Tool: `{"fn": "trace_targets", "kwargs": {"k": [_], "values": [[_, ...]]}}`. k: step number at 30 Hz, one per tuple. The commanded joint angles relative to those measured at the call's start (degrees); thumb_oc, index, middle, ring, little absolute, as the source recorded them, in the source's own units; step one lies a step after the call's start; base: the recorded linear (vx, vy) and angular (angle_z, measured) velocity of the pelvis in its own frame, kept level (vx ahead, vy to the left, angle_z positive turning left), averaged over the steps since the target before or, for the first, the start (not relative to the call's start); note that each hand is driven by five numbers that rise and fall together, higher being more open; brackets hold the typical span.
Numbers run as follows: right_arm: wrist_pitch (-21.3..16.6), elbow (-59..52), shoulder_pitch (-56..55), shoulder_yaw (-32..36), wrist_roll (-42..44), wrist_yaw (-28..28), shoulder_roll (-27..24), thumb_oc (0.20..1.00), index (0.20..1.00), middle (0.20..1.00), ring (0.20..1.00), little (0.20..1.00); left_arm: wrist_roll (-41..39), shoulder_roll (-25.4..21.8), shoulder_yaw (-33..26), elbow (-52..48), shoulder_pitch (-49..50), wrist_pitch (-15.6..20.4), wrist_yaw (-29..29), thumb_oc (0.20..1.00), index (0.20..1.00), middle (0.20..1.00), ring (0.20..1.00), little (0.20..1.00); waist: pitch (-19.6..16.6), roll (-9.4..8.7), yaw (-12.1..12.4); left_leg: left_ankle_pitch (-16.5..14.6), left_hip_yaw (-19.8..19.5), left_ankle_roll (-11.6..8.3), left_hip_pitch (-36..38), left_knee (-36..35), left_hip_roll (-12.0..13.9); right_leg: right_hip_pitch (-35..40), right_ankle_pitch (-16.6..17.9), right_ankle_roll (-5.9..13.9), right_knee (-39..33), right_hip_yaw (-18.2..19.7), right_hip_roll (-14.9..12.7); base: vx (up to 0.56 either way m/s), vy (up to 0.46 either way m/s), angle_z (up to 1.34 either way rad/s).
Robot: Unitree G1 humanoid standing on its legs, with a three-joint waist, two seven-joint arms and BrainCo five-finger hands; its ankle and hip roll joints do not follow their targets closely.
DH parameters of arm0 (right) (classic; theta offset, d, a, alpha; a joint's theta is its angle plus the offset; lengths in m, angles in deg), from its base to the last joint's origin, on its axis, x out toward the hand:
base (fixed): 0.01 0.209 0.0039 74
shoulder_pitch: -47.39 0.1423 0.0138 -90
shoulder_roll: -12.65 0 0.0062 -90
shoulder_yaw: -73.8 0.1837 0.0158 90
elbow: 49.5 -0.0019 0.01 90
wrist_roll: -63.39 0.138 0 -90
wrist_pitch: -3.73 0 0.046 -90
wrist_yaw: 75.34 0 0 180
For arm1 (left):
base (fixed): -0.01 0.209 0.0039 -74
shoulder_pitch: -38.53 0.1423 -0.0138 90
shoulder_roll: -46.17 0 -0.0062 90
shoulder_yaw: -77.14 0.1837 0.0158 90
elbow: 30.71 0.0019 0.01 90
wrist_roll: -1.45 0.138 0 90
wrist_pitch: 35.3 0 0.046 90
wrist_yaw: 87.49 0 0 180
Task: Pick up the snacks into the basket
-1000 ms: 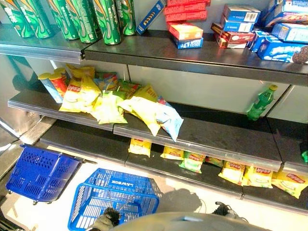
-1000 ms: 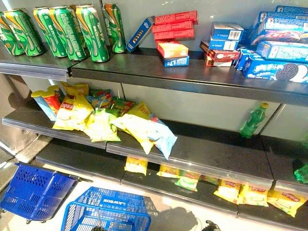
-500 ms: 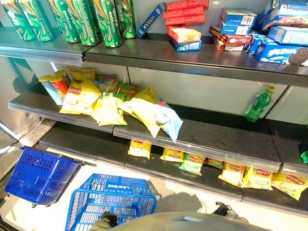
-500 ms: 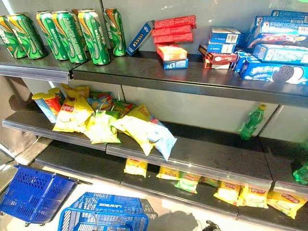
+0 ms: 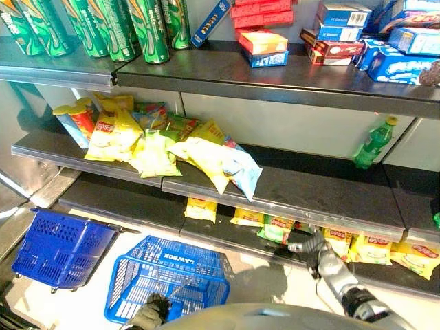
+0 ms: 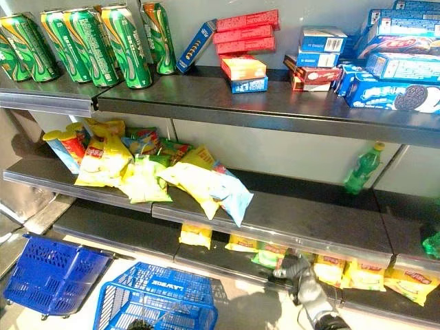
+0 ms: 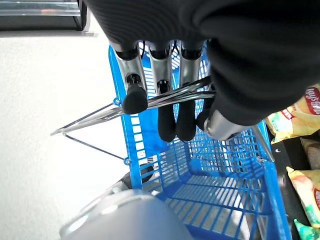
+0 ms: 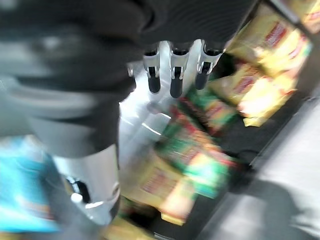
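So the left hand (image 7: 172, 107) has its fingers curled round the wire handle (image 7: 125, 111) of the light blue basket (image 5: 168, 278), which sits on the floor in front of the shelves. The right hand (image 5: 306, 244) is out by the bottom shelf (image 5: 227, 237), near the green and yellow snack bags (image 5: 276, 229) lying there. In its wrist view the fingers (image 8: 173, 75) look fairly straight and hold nothing, with the bags just past them, not touching as far as I can tell.

Handling guess: these are puffy, air-filled bags, so light, soft and crinkly, probably a bit slippery on the film. I'd pinch one by the sealed edge or pinch loosely across the middle, since squeezing hard would crush what's inside.

Hard to read: the right wrist view is smeared, so I can't tell which bag the hand is lined up with. The shelf lip hides part of the bottom row. There's a bigger pile of bags (image 5: 155, 144) on the middle shelf (image 5: 323, 196), overlapping each other. A 2nd, darker blue basket (image 5: 58, 247) sits further left.
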Motion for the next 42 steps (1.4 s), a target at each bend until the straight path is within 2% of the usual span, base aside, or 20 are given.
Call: {"fn": "trace_targets", "kwargs": {"k": [1,4,9,15,19,21,23,24,26,27,28,29,31,39,42], "values": [[-2.0,0.2,0.1,2.8,-0.5,-1.1,0.7,1.000,1.000,1.000,1.000,1.000,4.5,-3.3,-0.5,3.3,-3.8,1.5,-0.3,0.200,0.200,0.200,0.200,0.200,2.7,-2.29,0.5,-4.9,0.3,2.41,3.0,0.1,-2.2,-0.6,-1.3,4.84,3.0,0.2,-2.5,0.00,0.022,-0.06],[-3.7,-8.4,-2.2,3.7,-2.2,-1.0,1.2,1.000,1.000,1.000,1.000,1.000,5.6,-2.2,-0.1,3.4,-3.6,1.4,-0.9,0.200,0.200,0.200,0.200,0.200,2.8,-2.21,0.3,-4.8,0.4,2.48,3.1,0.1,-2.3,-0.4,-1.3,4.88,2.8,0.2,-2.5,0.00,0.004,-0.02],[-4.8,-16.1,-3.7,3.8,-1.9,-2.2,1.0,1.000,1.000,1.000,1.000,1.000,6.2,-1.5,0.0,3.6,-4.1,1.2,-1.4,0.200,0.200,0.200,0.200,0.200,3.2,-2.39,0.1,-4.7,0.6,2.42,2.9,0.1,-2.1,-0.6,-1.2,4.92,2.7,0.2,-2.6,-0.01,0.000,-0.05],[-5.0,-19.9,-3.6,3.6,-0.6,-3.0,1.1,1.000,1.000,1.000,1.000,1.000,6.4,-1.2,0.0,3.8,-4.3,1.0,-1.6,0.200,0.200,0.200,0.200,0.200,3.5,-2.65,0.2,-4.7,0.6,2.51,2.9,0.1,-2.2,-0.5,-1.3,4.93,2.7,0.0,-2.6,0.00,0.001,-0.01],[-4.8,-18.4,-0.7,2.2,-0.9,-2.5,1.0,1.000,1.000,1.000,1.000,1.000,6.5,-1.2,0.4,3.5,-4.4,0.9,-1.9,0.200,0.200,0.200,0.200,0.200,3.6,-2.81,0.5,-4.8,0.5,2.52,2.8,0.1,-2.3,-0.6,-1.1,4.94,2.5,0.1,-2.7,0.00,0.000,0.00],[-4.5,-16.8,2.4,1.0,-1.1,-2.2,0.6,1.000,1.000,1.000,1.000,1.000,6.6,-1.5,0.9,2.7,-4.6,0.9,-2.2,0.200,0.200,0.200,0.200,0.200,3.9,-2.97,0.8,-4.6,0.6,2.51,2.3,0.1,-2.4,-0.9,-0.8,4.97,2.2,0.1,-2.8,-0.04,0.006,-0.01],[-3.2,-11.7,11.5,-2.5,-1.7,-0.7,-0.7,1.000,1.000,1.000,1.000,1.000,6.2,-2.5,2.4,1.0,-6.4,0.7,-3.2,0.200,0.200,0.200,0.200,0.200,6.2,-3.32,1.8,-3.5,0.3,2.43,0.0,0.1,-2.3,-3.3,0.3,5.06,2.2,0.3,-2.8,-0.16,0.006,-0.03],[-3.4,-11.3,11.9,-2.6,-1.6,-0.6,-0.6,1.000,1.000,1.000,1.000,1.000,6.2,-2.6,2.3,1.0,-6.5,0.7,-3.2,0.200,0.200,0.200,0.200,0.200,6.2,-3.33,1.7,-3.5,0.3,2.43,-0.1,0.1,-2.3,-3.4,0.3,5.05,2.3,0.3,-2.8,-0.29,0.000,-0.08],[-2.4,-6.0,21.6,-6.1,0.2,1.3,-1.0,1.000,1.000,1.000,1.000,1.000,3.6,-3.8,3.5,0.0,-10.1,0.6,-5.4,0.200,0.200,0.200,0.200,0.200,10.0,-3.89,2.6,-1.3,-0.2,2.26,-5.0,0.2,-2.2,-8.4,2.2,5.07,2.6,0.4,-2.9,-0.32,0.004,0.02],[-2.5,-5.7,22.0,-6.2,0.3,1.4,-0.9,1.000,1.000,1.000,1.000,1.000,3.6,-3.9,3.4,0.1,-10.3,0.6,-5.4,0.200,0.200,0.200,0.200,0.200,10.0,-3.91,2.6,-1.3,-0.2,2.27,-5.2,0.3,-2.2,-8.7,2.2,5.07,2.6,0.5,-2.9,-0.25,0.004,0.00],[-1.5,-2.4,27.5,-8.7,-0.2,2.1,-1.3,1.000,1.000,1.000,1.000,1.000,1.9,-4.3,4.2,-0.6,-12.1,0.5,-6.4,0.200,0.200,0.200,0.200,0.200,11.8,-4.25,3.4,0.1,-0.6,2.17,-8.0,0.2,-2.2,-11.3,3.6,5.02,2.5,0.3,-2.8,-0.13,0.000,-0.02],[-1.6,-2.2,27.8,-8.8,-0.1,2.1,-1.3,1.000,1.000,1.000,1.000,1.000,1.9,-4.3,4.1,-0.6,-12.2,0.4,-6.4,0.200,0.200,0.200,0.200,0.200,11.7,-4.26,3.4,0.1,-0.6,2.17,-8.1,0.2,-2.2,-11.5,3.6,5.01,2.6,0.3,-2.8,-0.18,0.011,0.05],[-0.1,4.1,35.7,-12.3,-0.6,3.2,-1.6,1.000,1.000,1.000,1.000,1.000,-1.0,-4.7,5.3,-1.8,-14.1,0.8,-8.1,0.200,0.200,0.200,0.200,0.200,14.4,-4.58,4.4,1.6,-1.2,2.03,-11.4,0.1,-2.2,-14.2,5.2,5.05,2.1,-0.2,-2.9,-0.10,0.036,0.13],[2.3,15.4,49.8,-16.8,-2.0,5.1,-2.2,1.000,1.000,1.000,1.000,1.000,-5.3,-5.1,5.4,-4.7,-17.6,1.4,-12.6,0.200,0.200,0.200,0.200,0.200,19.0,-4.90,5.5,4.0,-1.9,1.66,-18.9,0.1,-2.7,-20.3,7.9,5.32,0.9,-0.3,-3.2,-0.07,0.072,0.07],[3.4,23.3,57.2,-19.3,-3.2,5.1,-1.9,1.000,1.000,1.000,1.000,1.000,-7.6,-5.7,5.1,-5.6,-19.9,1.8,-14.8,0.200,0.200,0.200,0.200,0.200,21.0,-4.93,6.4,4.9,-2.5,1.50,-21.9,0.1,-2.9,-22.9,8.7,5.48,0.9,-0.5,-4.0,-0.05,0.083,0.01]]}}
